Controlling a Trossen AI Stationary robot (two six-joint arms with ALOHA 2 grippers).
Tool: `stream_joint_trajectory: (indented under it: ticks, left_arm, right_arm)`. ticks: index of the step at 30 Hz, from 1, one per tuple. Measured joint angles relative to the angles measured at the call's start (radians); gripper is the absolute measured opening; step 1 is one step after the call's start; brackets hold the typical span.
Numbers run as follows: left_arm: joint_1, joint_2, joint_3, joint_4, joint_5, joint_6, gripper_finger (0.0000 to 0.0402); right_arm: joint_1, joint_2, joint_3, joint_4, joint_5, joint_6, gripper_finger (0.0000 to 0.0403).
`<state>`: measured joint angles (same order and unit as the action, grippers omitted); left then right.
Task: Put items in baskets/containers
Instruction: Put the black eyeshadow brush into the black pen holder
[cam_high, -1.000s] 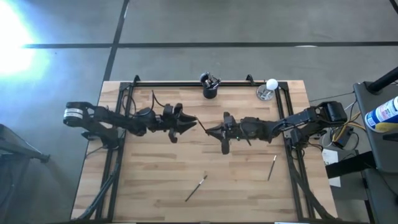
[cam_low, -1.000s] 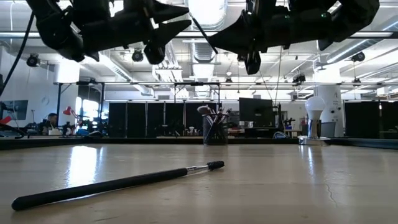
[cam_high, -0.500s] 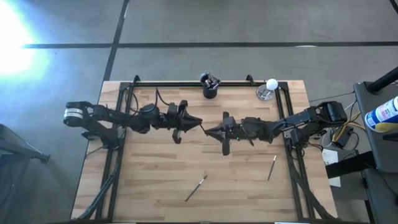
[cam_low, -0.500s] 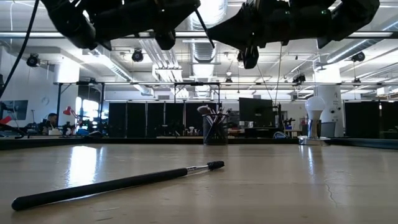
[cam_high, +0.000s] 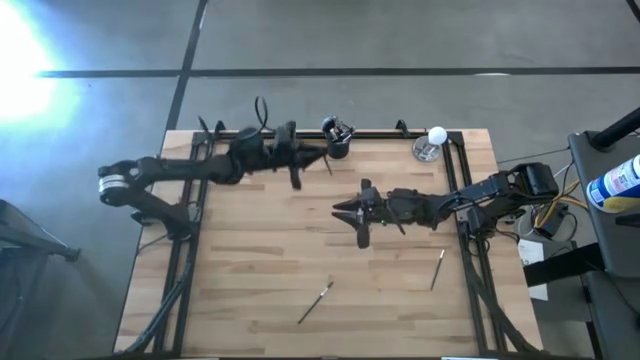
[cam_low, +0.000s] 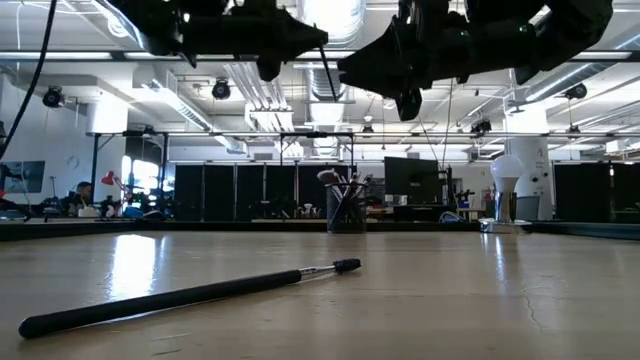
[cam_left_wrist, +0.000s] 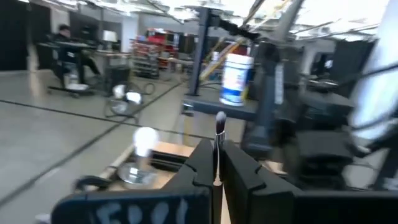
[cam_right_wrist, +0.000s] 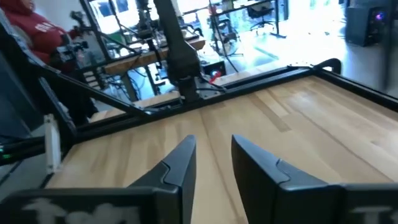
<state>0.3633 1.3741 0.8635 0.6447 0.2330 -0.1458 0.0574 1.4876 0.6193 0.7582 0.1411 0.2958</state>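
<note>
The left gripper (cam_high: 318, 157), clamped on a thin brush (cam_left_wrist: 219, 146), has swung from mid-table to the far edge and now hangs just left of the black cup (cam_high: 337, 143), which already holds several brushes. That suggests the drop-in comes next. The right gripper (cam_high: 343, 210) waits at mid-table, fingers apart and empty. Two more brushes (cam_high: 315, 301) (cam_high: 437, 269) lie on the near table (cam_high: 250, 290).

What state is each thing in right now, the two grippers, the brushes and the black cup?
Left gripper: shut on a thin dark-handled brush, beside the cup.
Right gripper: open, empty, mid-table.
Small black cylindrical cup: upright, holding brushes.
Two loose makeup brushes: lying flat on the table.
</note>
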Motion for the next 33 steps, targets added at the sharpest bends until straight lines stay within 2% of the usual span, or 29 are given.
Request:
stream_joint_trajectory:
  ticks: [4, 9, 14, 20, 29, 33]
  left_arm:
    - [0.099, 0.077, 0.074, -0.009, 0.027, 0.045, 0.0011]
    - [0.202, 0.229, 0.179, -0.009, 0.041, 0.086, 0.0011]
    - [0.259, 0.413, 0.296, -0.012, 0.043, 0.1, 0.0011]
    - [0.3, 0.577, 0.405, -0.011, 0.055, 0.108, 0.0011]
    - [0.31, 0.649, 0.425, -0.02, 0.063, 0.123, 0.0012]
    - [0.31, 0.645, 0.425, -0.071, 0.063, 0.109, 0.0048]
  right_arm:
    - [0.001, 0.0, -0.013, 0.0, 0.017, -0.008, 0.0101]
    - [0.001, 0.0, -0.02, 0.001, 0.019, -0.009, 0.0084]
    - [0.001, 0.0, -0.021, 0.001, 0.019, -0.016, 0.0064]
    - [0.001, 0.0, -0.021, 0.001, 0.019, -0.031, 0.0054]
    - [0.001, -0.001, -0.024, 0.002, 0.019, -0.04, 0.0054]
    - [0.001, -0.001, -0.024, 0.002, 0.019, -0.046, 0.0054]
